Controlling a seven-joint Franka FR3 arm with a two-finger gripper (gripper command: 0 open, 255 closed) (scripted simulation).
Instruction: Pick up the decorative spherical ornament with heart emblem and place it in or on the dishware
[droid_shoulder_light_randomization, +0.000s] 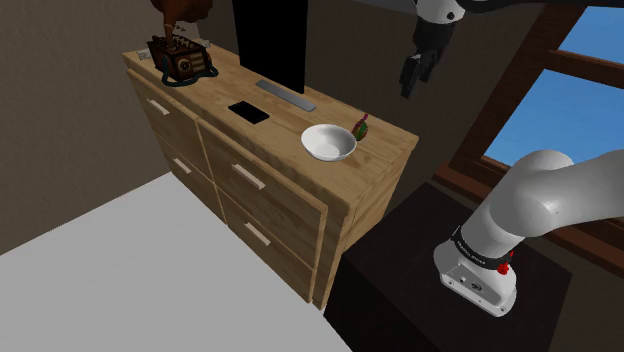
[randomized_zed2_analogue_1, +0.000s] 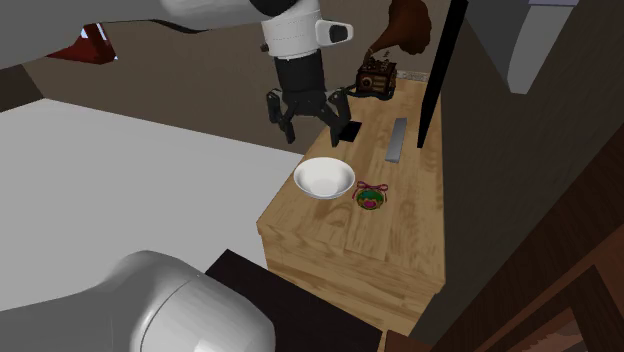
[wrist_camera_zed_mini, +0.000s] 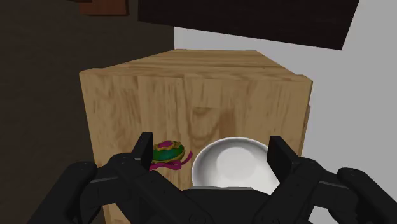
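The gripper hangs in the air, upper right of the shoulder view. Its fingers are wide apart w/ nothing in them. The green & pink ball ornament sits on the wood dresser top, mid-frame, just beside the white bowl, on the bowl's right.

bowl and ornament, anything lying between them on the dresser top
Nothing: just a narrow strip of bare wooden dresser top separates the white bowl from the green-and-pink ornament, as the second exterior view shows.
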